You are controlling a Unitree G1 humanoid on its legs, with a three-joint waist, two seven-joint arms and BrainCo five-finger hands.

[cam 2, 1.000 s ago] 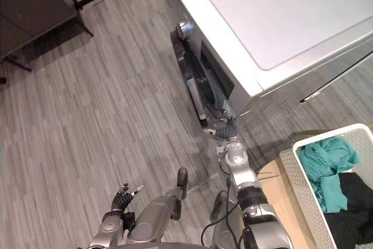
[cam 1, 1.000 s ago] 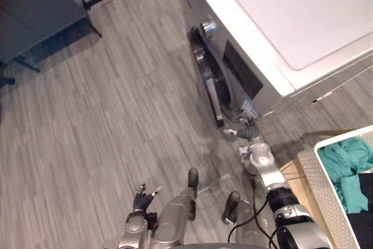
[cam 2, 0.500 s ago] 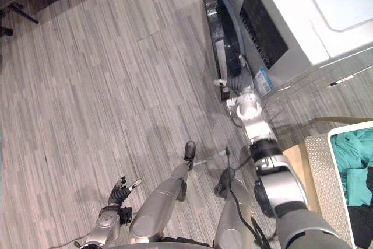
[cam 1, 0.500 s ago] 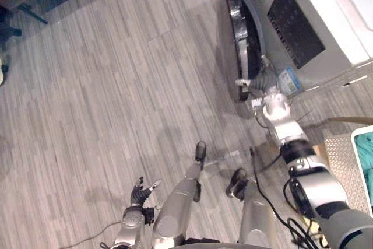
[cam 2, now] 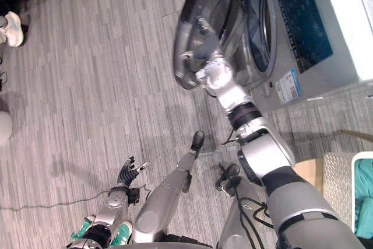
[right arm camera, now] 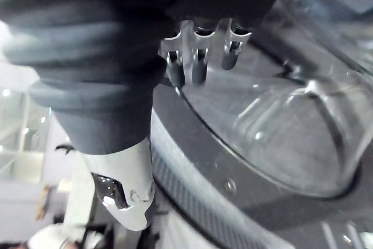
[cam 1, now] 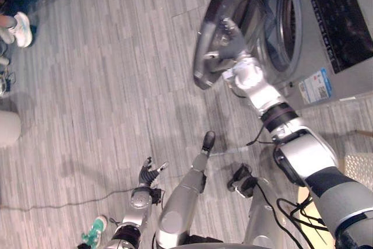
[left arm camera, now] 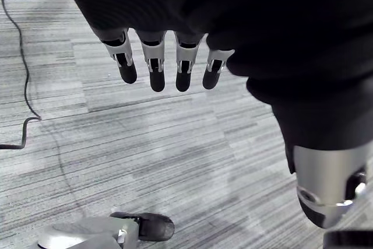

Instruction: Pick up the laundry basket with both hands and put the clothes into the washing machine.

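The washing machine [cam 1: 344, 33] stands at the upper right, its round door [cam 1: 213, 10] swung out wide and the drum opening [cam 1: 280, 27] showing. My right hand [cam 1: 228, 42] lies open against the door, straight fingers [right arm camera: 198, 56] resting on the glass [right arm camera: 280, 132]. A corner of the white laundry basket [cam 2: 338, 170] sits at the lower right with teal clothes [cam 2: 365, 202] inside, away from both hands. My left hand [cam 1: 147, 174] hangs open above the floor at the lower left, fingers [left arm camera: 154, 62] relaxed and holding nothing.
A person's white shoe [cam 1: 22, 28] is at the far upper left. A pale round object [cam 1: 6, 127] sits at the left edge, and a small teal and white thing [cam 1: 93, 240] lies on the wood-look floor [cam 1: 105, 97] by my left arm.
The camera has swung, bringing the machine's front into view. The door has come out from nearly edge-on to wide open with my right hand on it. My left hand stays idle.
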